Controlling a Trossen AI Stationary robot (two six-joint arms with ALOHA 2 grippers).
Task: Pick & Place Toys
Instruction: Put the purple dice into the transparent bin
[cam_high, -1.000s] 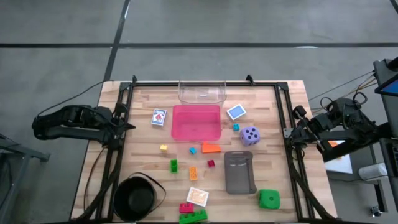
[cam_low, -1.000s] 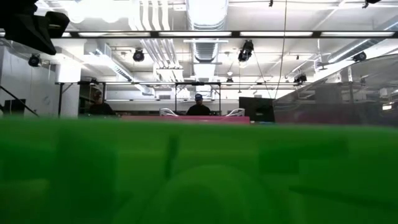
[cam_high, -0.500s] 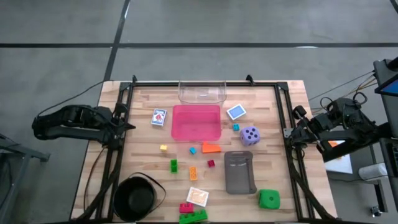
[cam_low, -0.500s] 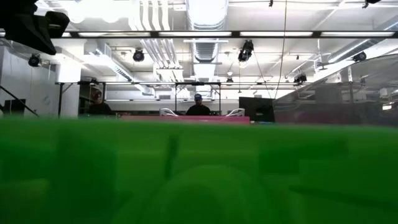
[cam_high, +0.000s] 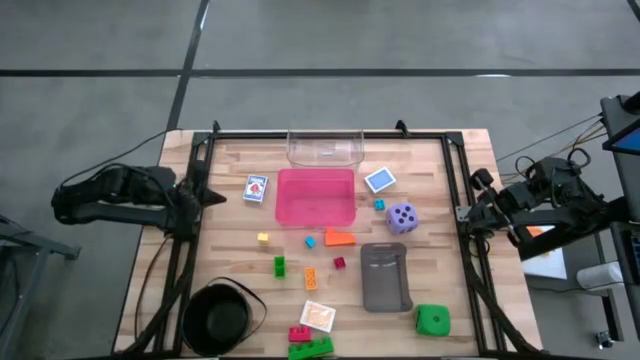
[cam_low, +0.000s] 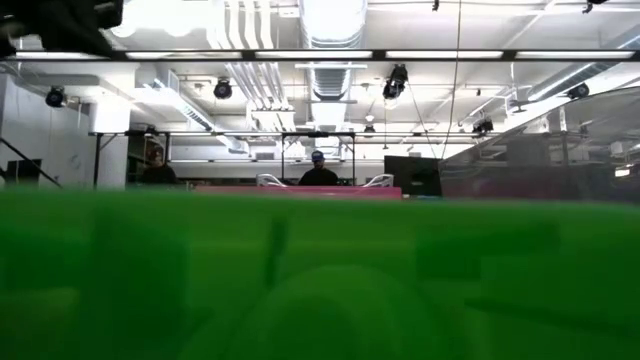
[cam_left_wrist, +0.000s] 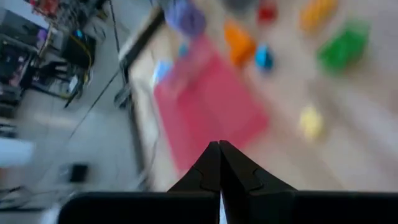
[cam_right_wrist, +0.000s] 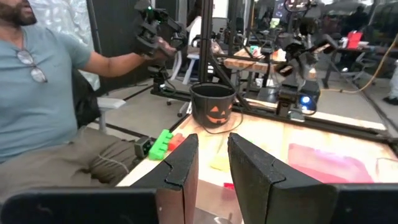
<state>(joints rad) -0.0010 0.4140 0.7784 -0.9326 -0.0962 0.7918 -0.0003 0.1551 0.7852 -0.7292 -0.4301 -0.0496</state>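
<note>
Two arms, both off at the table edges with only the left one moving, so we've got a pretty quiet scene. From above we see the left gripper (cam_high: 208, 196) hanging over the left rail of the table (cam_high: 440, 250), and its wrist view shows the fingers pinched together to a point with nothing between them. The right gripper (cam_high: 468, 212) sits over the right rail, and its wrist view shows the two fingers (cam_right_wrist: 180, 163) parted by a narrow gap, also empty. The toys are all loose on the wood: the purple die (cam_high: 402, 217) is just right of the pink tray (cam_high: 316, 196), with a small blue brick (cam_high: 379, 204) between them, and the green die (cam_high: 433, 320) is down at the near right corner beside the grey tray (cam_high: 385, 277). We count a blue card (cam_high: 256, 188) left of the pink tray and another (cam_high: 380, 180) at its upper right, below the clear tray (cam_high: 325, 147). Under the pink tray there's a yellow brick (cam_high: 263, 237), an orange piece (cam_high: 340, 238), a green brick (cam_high: 279, 265), a red brick (cam_high: 339, 263) and an orange brick (cam_high: 311, 279). The orange card (cam_high: 317, 317) lies right of the black bowl (cam_high: 220, 318), with a green brick bar (cam_high: 311, 347) below it. In the low view a green blur fills the bottom half, and we can't tell much else.
</note>
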